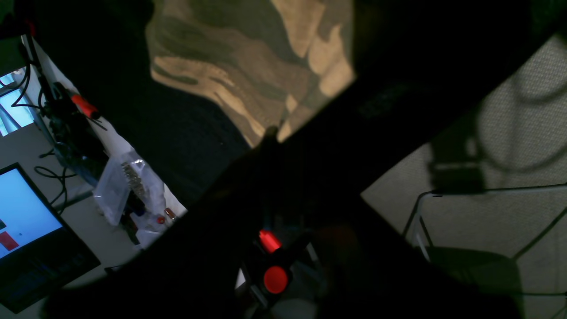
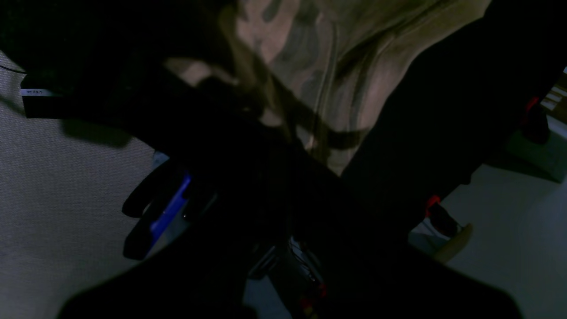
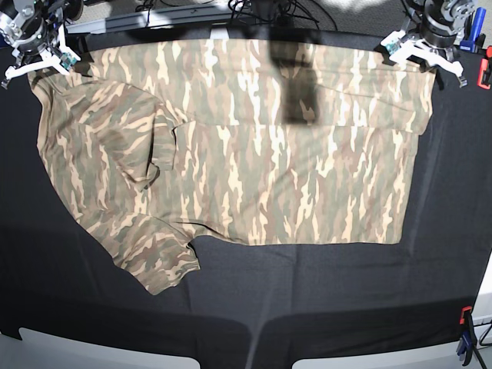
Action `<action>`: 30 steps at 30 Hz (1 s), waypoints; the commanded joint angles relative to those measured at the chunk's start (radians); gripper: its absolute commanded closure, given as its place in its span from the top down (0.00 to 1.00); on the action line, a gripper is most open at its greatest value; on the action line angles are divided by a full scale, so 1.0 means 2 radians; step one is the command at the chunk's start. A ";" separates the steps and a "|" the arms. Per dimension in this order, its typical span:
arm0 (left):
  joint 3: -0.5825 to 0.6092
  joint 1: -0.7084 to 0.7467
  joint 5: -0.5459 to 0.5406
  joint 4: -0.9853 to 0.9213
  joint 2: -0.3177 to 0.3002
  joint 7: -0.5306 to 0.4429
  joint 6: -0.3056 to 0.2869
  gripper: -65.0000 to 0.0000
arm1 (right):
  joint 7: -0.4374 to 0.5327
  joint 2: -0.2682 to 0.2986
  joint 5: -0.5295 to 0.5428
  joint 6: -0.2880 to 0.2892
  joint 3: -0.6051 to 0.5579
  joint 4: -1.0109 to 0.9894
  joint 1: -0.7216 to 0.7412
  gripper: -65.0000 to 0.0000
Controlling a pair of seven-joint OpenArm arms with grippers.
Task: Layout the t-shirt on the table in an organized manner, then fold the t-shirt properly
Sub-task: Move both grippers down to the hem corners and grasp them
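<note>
The camouflage t-shirt (image 3: 254, 154) lies spread across the black table (image 3: 307, 292), with one sleeve folded over at the left and another reaching toward the front left. My left gripper (image 3: 415, 52) is at the shirt's far right corner. In the left wrist view its dark fingers meet on the corner of the fabric (image 1: 248, 57), with the gripper (image 1: 271, 132) shut on it. My right gripper (image 3: 46, 63) is at the far left corner. In the right wrist view it is shut (image 2: 217, 88) in bunched fabric (image 2: 332, 66).
A red clamp (image 3: 484, 73) and a blue clamp (image 3: 465, 342) grip the table's right edge. A dark shadow (image 3: 296, 84) falls on the shirt's far middle. Beyond the table, the left wrist view shows a lit monitor (image 1: 22, 212) and a plastic bag (image 1: 124, 181).
</note>
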 commanded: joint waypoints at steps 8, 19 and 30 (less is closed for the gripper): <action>-0.004 0.003 -0.010 0.008 -0.008 0.015 0.027 0.41 | -0.009 0.008 -0.006 -0.052 0.005 0.008 -0.003 0.40; -0.005 -0.002 0.031 0.008 -0.008 0.233 0.068 0.54 | -0.032 0.009 -0.006 -0.181 0.005 0.055 -0.002 0.41; -0.005 -0.107 0.051 0.008 -0.008 0.152 0.150 0.54 | -0.032 -0.003 0.075 -0.265 0.005 0.067 0.090 0.41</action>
